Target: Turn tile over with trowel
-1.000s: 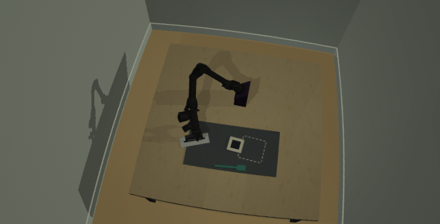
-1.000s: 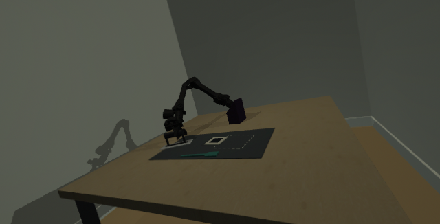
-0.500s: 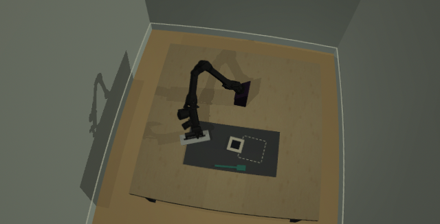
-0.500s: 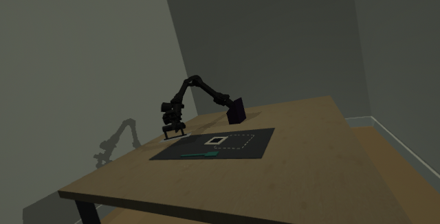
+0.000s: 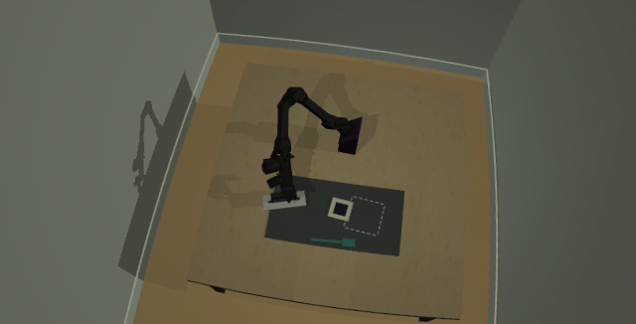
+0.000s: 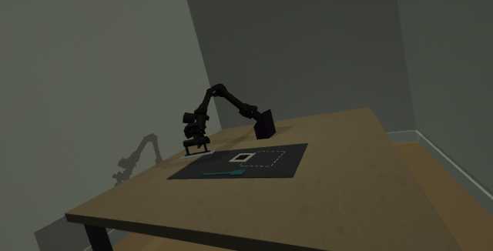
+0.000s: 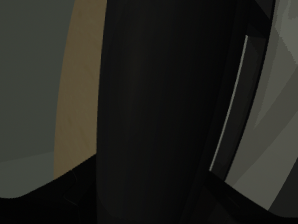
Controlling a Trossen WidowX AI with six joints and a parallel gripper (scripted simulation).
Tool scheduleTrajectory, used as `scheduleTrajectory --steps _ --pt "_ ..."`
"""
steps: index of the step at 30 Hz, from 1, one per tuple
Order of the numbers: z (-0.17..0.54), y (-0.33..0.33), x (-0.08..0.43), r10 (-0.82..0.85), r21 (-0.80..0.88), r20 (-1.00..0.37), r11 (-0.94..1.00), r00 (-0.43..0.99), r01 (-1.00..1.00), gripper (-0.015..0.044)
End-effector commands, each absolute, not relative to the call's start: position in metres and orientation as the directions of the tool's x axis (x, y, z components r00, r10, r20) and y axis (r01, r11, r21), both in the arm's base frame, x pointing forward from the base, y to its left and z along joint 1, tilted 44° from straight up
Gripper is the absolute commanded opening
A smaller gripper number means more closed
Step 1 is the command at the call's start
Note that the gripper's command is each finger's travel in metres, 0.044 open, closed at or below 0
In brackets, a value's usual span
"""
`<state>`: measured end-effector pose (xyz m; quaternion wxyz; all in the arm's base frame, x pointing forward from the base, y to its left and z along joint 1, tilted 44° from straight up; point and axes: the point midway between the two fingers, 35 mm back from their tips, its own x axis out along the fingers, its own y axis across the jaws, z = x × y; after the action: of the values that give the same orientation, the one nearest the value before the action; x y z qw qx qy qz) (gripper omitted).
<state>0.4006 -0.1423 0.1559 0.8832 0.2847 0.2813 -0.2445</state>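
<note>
My gripper (image 5: 289, 197) (image 6: 199, 145) (image 7: 147, 155) is shut on the dark bar handle (image 6: 188, 142) (image 7: 150, 100) of a trowel. The trowel's pale rectangular blade (image 5: 266, 205) (image 7: 280, 125) is level, just above the mat's left edge; the gap below is hard to judge. The tile (image 5: 333, 209) (image 6: 234, 158), pale with a dark square in its middle, lies flat on the dark mat (image 5: 298, 230) (image 6: 285, 171). It overlaps the left edge of the dashed outline (image 5: 361, 233) (image 6: 256, 165). The handle blocks much of the wrist view.
A thin teal tool (image 5: 348, 243) (image 6: 237, 172) with a flat square end lies along the mat's front. The arm rises from a dark purple block (image 5: 350, 144) (image 6: 265, 128) behind the mat. The wooden table (image 5: 318, 279) (image 6: 246, 205) extends around the mat, with walls beyond.
</note>
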Motion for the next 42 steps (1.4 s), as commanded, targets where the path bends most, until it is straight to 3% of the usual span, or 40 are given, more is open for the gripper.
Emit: scheduleTrajectory --steps 1,21,42 --pt "0.147 -0.133 0.405 -0.288 0.371 -0.619 0.713 0.731 0.595 0.0000" --pt "0.100 -0.096 0.400 -0.409 0.416 -0.512 0.651 0.755 0.634 0.0000" --pt "0.070 -0.061 0.364 -0.509 0.526 -0.375 0.572 0.775 0.629 0.0000"
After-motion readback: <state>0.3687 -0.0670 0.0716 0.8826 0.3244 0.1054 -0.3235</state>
